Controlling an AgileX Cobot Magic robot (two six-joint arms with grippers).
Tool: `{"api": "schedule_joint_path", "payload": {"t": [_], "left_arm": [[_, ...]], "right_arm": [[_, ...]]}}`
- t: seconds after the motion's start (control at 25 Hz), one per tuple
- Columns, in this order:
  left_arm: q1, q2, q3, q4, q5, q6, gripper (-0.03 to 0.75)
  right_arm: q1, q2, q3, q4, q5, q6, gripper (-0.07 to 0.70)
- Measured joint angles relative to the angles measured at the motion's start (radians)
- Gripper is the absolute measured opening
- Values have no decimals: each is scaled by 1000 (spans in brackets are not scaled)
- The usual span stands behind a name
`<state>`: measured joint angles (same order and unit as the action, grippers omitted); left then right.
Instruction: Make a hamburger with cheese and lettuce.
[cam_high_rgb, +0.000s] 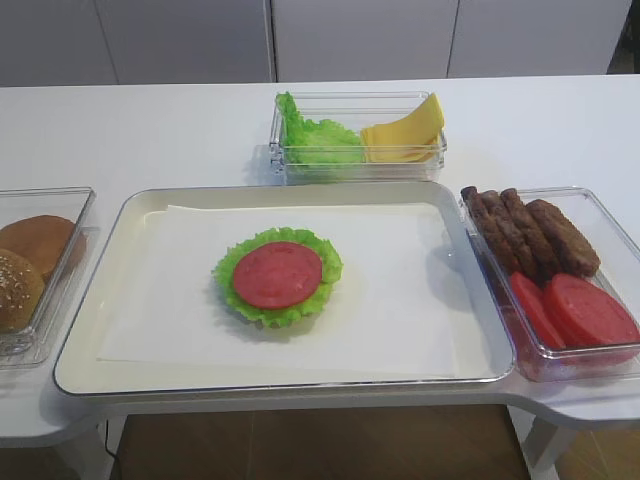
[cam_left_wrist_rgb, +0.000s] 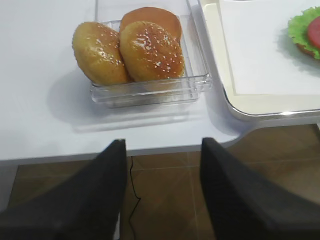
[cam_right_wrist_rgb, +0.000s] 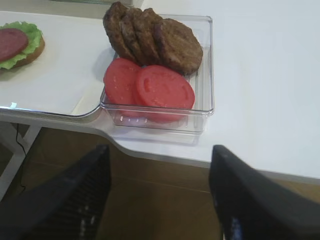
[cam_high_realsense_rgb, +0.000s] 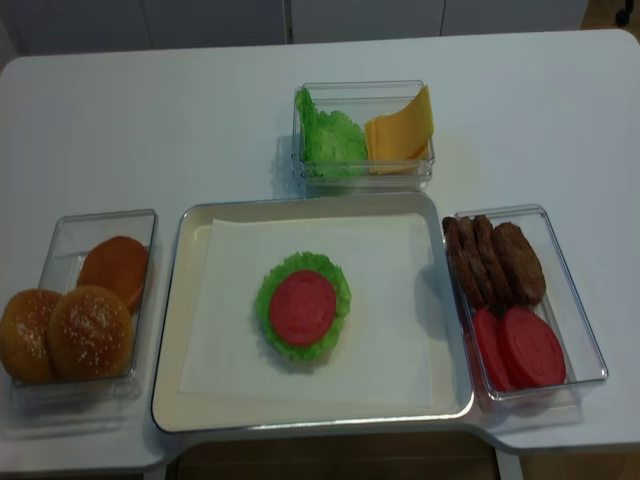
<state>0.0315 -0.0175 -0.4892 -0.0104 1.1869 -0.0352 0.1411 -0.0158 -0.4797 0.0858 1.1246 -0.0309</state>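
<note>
The hamburger (cam_high_rgb: 278, 276) (cam_high_realsense_rgb: 302, 308) lies in the middle of the tray: a ruffled green leaf with a red round slice on top and a brown bun edge under it (cam_right_wrist_rgb: 17, 44). Spare lettuce (cam_high_rgb: 318, 135) and pale-yellow cheese slices (cam_high_rgb: 405, 132) stand side by side in a clear box behind the tray. My right gripper (cam_right_wrist_rgb: 160, 148) hangs open and empty off the table's front edge, near the patty box. My left gripper (cam_left_wrist_rgb: 163, 141) is open and empty too, in front of the bun box. Neither gripper shows in the two high views.
A silver tray (cam_high_rgb: 100, 300) lined with white paper fills the table's centre. A clear box of sesame buns (cam_left_wrist_rgb: 145, 55) sits at its left. At its right, another clear box holds dark patties (cam_right_wrist_rgb: 155, 37) and red tomato slices (cam_right_wrist_rgb: 150, 87).
</note>
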Motion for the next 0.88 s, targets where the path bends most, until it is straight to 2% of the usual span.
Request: {"api": "schedule_joint_path", "payload": {"t": [0.88], "left_arm": [[0, 0, 0, 0, 0, 0, 358]], "right_arm": [[-16, 0, 0, 16, 0, 3, 468]]}}
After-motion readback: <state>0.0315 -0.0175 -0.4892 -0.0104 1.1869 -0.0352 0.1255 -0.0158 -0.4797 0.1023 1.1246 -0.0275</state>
